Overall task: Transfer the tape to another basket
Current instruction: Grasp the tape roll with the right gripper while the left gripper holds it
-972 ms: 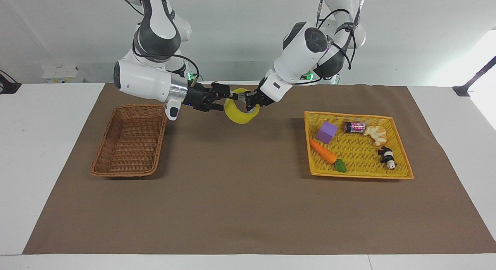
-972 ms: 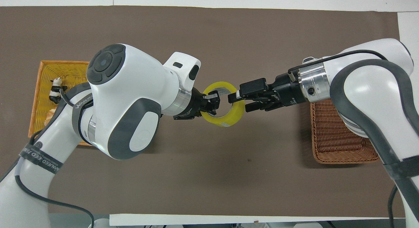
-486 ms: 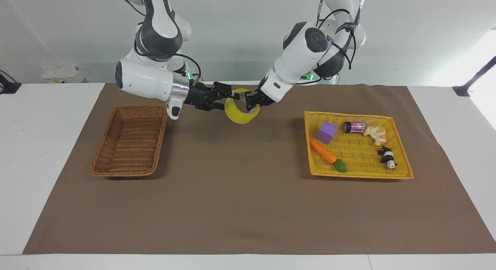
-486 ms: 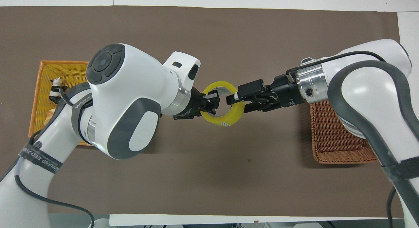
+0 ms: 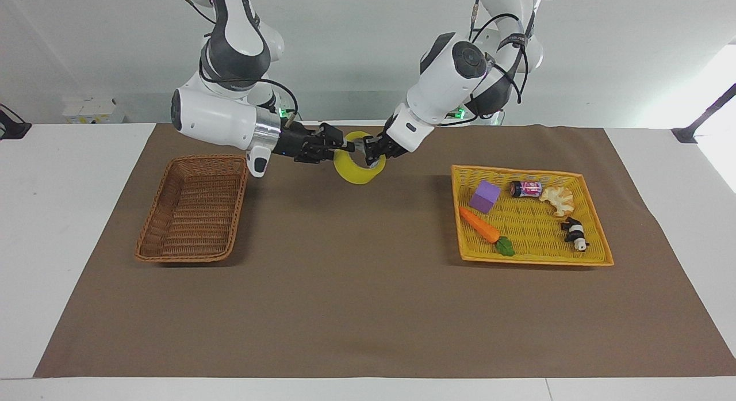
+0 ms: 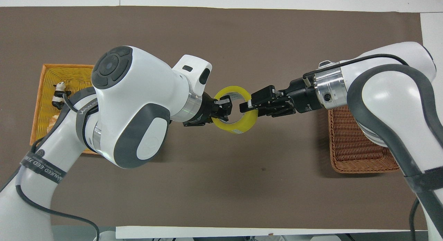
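Hanging tape [image 5: 357, 166] gripped between left hand [image 5: 368, 151] and right hand [image 5: 340, 147]

White lettering runs along the dark strap [image 6: 43, 166] wrapped around the left arm [image 6: 131, 106] low in the overhead view; it reads roughly "WANWEED-EED", with the last characters too unclear to make out. A second dark band [image 6: 84, 111] higher on the same arm carries pale letters that look like "WANW", cut off by the arm's curve. The right gripper [image 6: 247, 106] body shows small white print near its wrist, too small to read. The small can [image 5: 525, 188] in the yellow tray basket [image 5: 598, 262] has a pink and white label, its wording illegible
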You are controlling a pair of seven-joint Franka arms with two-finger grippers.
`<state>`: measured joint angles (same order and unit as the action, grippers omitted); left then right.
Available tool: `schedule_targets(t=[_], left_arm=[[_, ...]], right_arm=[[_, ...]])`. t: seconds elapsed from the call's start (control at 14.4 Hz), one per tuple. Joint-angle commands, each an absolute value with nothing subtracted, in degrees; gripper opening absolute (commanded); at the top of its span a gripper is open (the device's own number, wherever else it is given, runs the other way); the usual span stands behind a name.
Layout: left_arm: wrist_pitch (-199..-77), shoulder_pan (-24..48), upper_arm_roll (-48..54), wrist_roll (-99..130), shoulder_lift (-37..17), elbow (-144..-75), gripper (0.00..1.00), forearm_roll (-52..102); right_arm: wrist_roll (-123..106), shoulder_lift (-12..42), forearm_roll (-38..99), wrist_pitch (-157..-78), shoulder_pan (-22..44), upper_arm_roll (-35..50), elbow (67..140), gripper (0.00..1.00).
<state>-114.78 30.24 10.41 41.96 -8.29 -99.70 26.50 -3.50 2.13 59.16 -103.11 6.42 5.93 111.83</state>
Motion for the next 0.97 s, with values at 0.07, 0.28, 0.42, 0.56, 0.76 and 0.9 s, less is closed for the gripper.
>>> schedule_targets(t=[0.07,0.28,0.42,0.56,0.76,0.9], left_arm=[[-114.08,29.88,10.28,42.45,-7.65,-99.49,0.00,26.46],[-114.00,29.80,10.20,42.63,-7.38,-99.32,0.81,26.46],[-113.47,29.62,10.11,42.80,-5.81,-99.40,0.96,26.37],[-111.19,27.96,10.02,42.63,-3.62,-99.23,0.97,26.28],[-106.19,24.63,9.93,42.19,-0.62,-99.05,0.99,25.32],[-103.19,21.03,10.02,41.58,-0.18,-98.61,0.99,21.64]], right_arm=[[-4.31,0.79,59.77,-103.97,6.50,5.89,113.55,0.00],[-4.39,0.79,59.77,-103.80,6.42,5.89,113.55,0.00],[-4.39,0.79,59.68,-103.62,6.42,5.89,113.55,0.00],[-4.57,0.79,59.24,-103.36,5.98,5.89,113.47,0.00],[-7.02,0.79,58.97,-102.31,3.88,5.71,113.38,0.00],[-8.95,0.79,58.28,-100.03,0.28,5.63,113.20,0.00]])
